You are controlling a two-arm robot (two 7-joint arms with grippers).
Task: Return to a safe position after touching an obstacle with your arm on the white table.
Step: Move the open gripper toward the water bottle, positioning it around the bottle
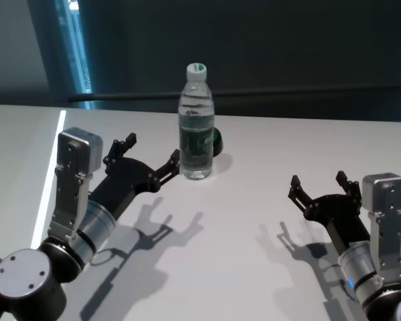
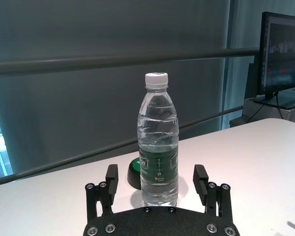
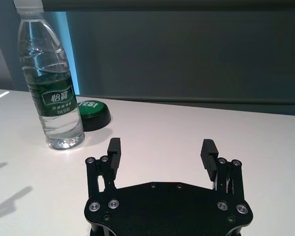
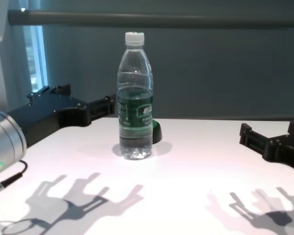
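Hovering low over the broad glossy white table, the left gripper has its black fingers spread wide and grips nothing. Dead ahead of it stands the tall clear plastic water bottle with white screw cap and dark green label band, upright, long axis vertical, sitting mid-table. In the left wrist view the bottle lines up between the two fingertips but just beyond them; the inner fingertip looks just beside the bottle wall, contact can't be confirmed. Left arm is clearly the nearer one. Right gripper hangs well apart on the bottle's other side, also spread and empty. My read: a safe retreat means pulling the left arm straight back along its own axis, away from the bottle, no sideways sweep that could tip it. Just behind the bottle sits a small dark green dome-shaped button. Farther back: a dark wall with a horizontal rail, a lit window strip, a monitor.
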